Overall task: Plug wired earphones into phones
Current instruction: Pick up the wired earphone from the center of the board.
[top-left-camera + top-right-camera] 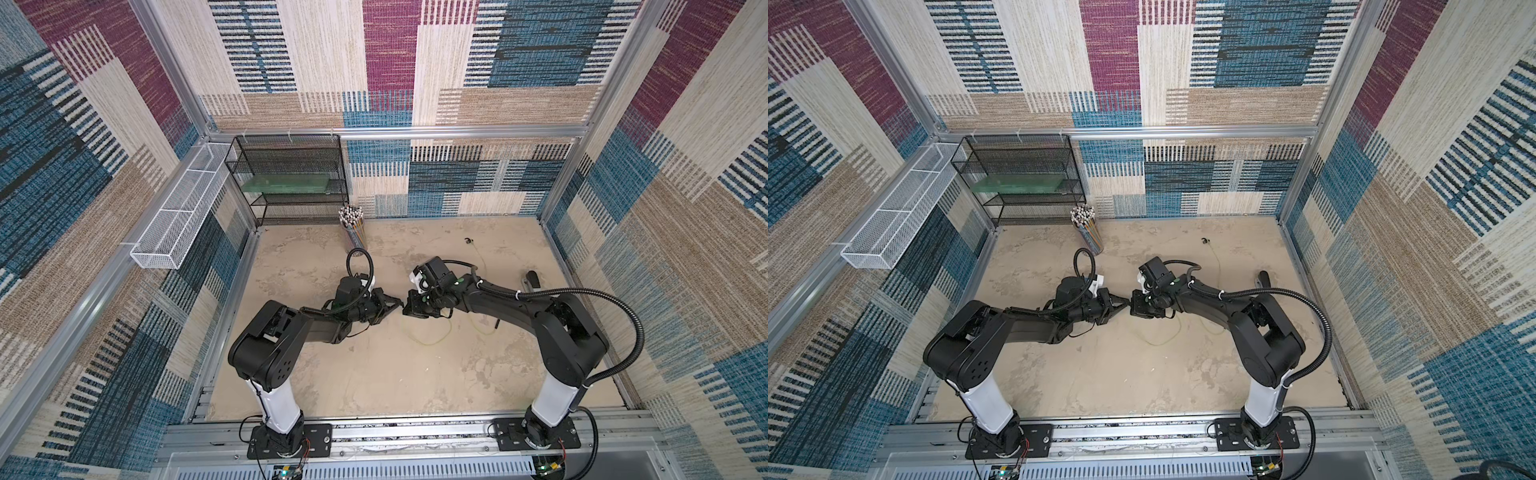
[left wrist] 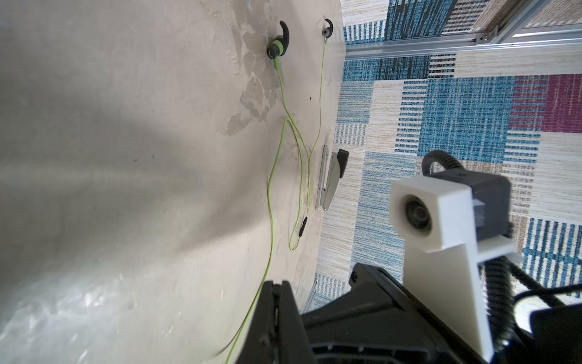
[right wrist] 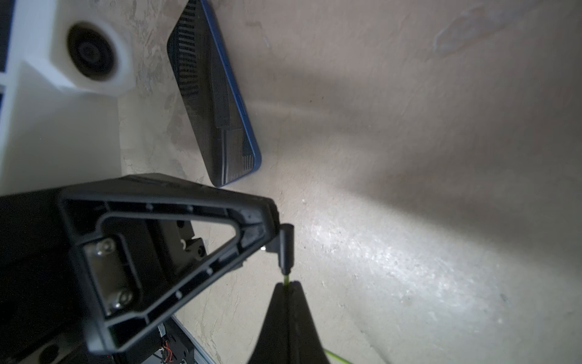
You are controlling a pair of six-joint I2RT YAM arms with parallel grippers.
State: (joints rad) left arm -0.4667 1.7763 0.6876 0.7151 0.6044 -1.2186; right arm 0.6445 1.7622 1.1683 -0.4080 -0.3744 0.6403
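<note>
Beige, mottled tabletop (image 1: 374, 374) inside carpet-patterned walls, and my two arms meet tip to tip near its middle. My right pincer (image 3: 287, 289) is pinched shut on the yellow-green cord (image 3: 286, 279) of the wired earphones (image 2: 270, 201), just behind the black elbow plug (image 3: 286, 249). My left pincer (image 3: 272, 223) is shut too, its tip hard against the plug's bent end. I judge it grips the plug there, though its own finger hides the contact. The rest of the cord trails off to the right, with an earbud (image 1: 469, 240) lying far and right, well apart from both pincers.

The phone (image 3: 217, 101) lies flat on the tabletop, glossy face up, just beyond my left pincer as my right wrist sees it. I can't find it in either top view, so I judge it sits under my left elbow, well left of the meeting point and a little to the near side. Its long axis runs roughly near to far, and its nearer short end is toward the plug but apart from it.

Everything turns on that end. The plug's pin has to line up with the phone's long axis and go into the short edge. I can see neither the socket nor where the pin points. My left arm is the nearer one, so I'd expect it to carry the plug across
</note>
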